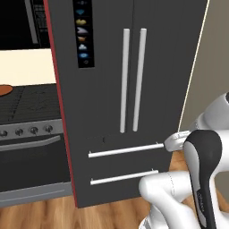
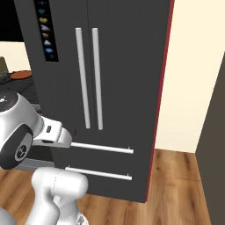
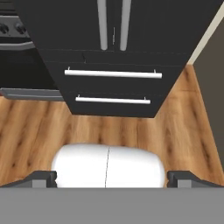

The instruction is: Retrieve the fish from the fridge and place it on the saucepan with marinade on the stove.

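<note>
Fridge (image 1: 129, 89) doors and both drawers closed, fish not visible, stove (image 1: 27, 112) beside fridge on its left, saucepan with marinade (image 1: 4, 90) at stove's far edge, gripper (image 3: 112, 178) jaws fully apart, empty, above wooden floor (image 3: 35, 131) before fridge.

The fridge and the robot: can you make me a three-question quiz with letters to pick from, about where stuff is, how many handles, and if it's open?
1. Where is the stove from the fridge in the left base view?
A. left
B. right
C. on top
2. How many long upright white handles does the fridge have?
A. one
B. two
C. four
3. The fridge doors are
A. wide open
B. missing
C. shut

Answers: 1 A, the black range sits at the fridge's left side. 2 B, two bars stand side by side. 3 C, both doors lie flat, no inside showing.
</note>
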